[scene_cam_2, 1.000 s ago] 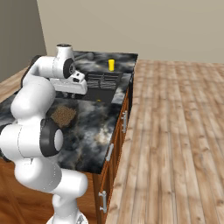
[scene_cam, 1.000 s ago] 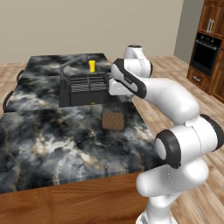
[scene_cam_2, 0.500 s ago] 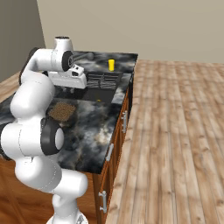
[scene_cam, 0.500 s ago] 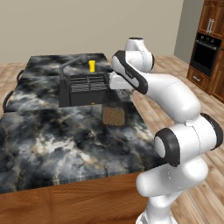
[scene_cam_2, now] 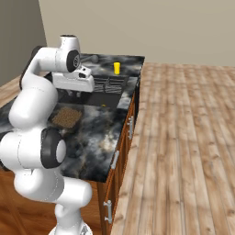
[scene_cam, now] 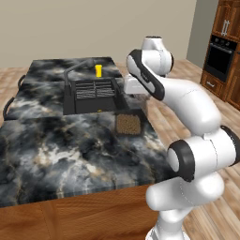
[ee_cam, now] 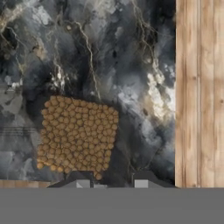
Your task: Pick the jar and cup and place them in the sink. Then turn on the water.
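Hand view: claw [ee_cam: 110, 183] at bottom edge, looking straight down; two dark tips a modest gap apart, nothing visible between them, but jar is gripped. Directly under camera, jar [ee_cam: 77, 134], seen from above as a brown speckled grainy patch, held above dark marbled worktop [ee_cam: 131, 65]. Wooden floor [ee_cam: 199, 87] beyond worktop edge.

Left base view: arm raised above worktop [scene_cam: 56, 145], hand near right end of sink [scene_cam: 93, 96]. Jar [scene_cam: 128, 123] held above worktop, just in front of sink's near right corner, outside basin. Grey wire rack [scene_cam: 95, 88] across sink. Cup [scene_cam: 98, 71], bright yellow, upright on worktop behind sink, well apart from jar.

Right base view: cup [scene_cam_2: 117, 68] beyond sink [scene_cam_2: 108, 94]; jar [scene_cam_2: 67, 117] on near side.
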### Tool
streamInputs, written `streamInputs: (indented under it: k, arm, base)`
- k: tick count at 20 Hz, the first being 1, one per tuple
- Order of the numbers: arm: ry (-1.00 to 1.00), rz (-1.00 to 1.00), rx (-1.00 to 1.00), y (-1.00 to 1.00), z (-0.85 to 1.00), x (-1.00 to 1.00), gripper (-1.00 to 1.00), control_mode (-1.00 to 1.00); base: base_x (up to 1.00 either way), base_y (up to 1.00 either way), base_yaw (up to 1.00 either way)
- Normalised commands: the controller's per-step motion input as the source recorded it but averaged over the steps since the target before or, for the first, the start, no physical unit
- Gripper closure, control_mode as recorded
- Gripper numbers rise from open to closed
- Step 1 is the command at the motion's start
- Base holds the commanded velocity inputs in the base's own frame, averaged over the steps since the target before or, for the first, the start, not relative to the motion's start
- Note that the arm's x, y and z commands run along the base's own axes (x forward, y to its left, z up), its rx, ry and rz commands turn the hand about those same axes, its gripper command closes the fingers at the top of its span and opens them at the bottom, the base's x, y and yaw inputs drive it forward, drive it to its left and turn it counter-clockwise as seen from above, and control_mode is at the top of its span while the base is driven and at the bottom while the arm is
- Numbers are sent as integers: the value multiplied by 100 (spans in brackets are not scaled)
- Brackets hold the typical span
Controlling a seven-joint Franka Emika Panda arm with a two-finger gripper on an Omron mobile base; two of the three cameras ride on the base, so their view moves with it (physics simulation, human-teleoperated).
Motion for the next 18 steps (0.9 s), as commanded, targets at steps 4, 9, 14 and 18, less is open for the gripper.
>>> streamInputs:
  k: [4, 9, 14, 18]
  arm:
    - [0, 2, 0, -24, 4, -17, 100, -100]
    - [0, 0, 0, -14, 7, -14, 100, -100]
    - [0, 0, 0, -3, 11, -12, 100, -100]
    - [2, 0, 0, 0, 18, -10, 100, -100]
  base:
    - [0, 0, 0]
    - [0, 0, 0]
    - [0, 0, 0]
    - [0, 0, 0]
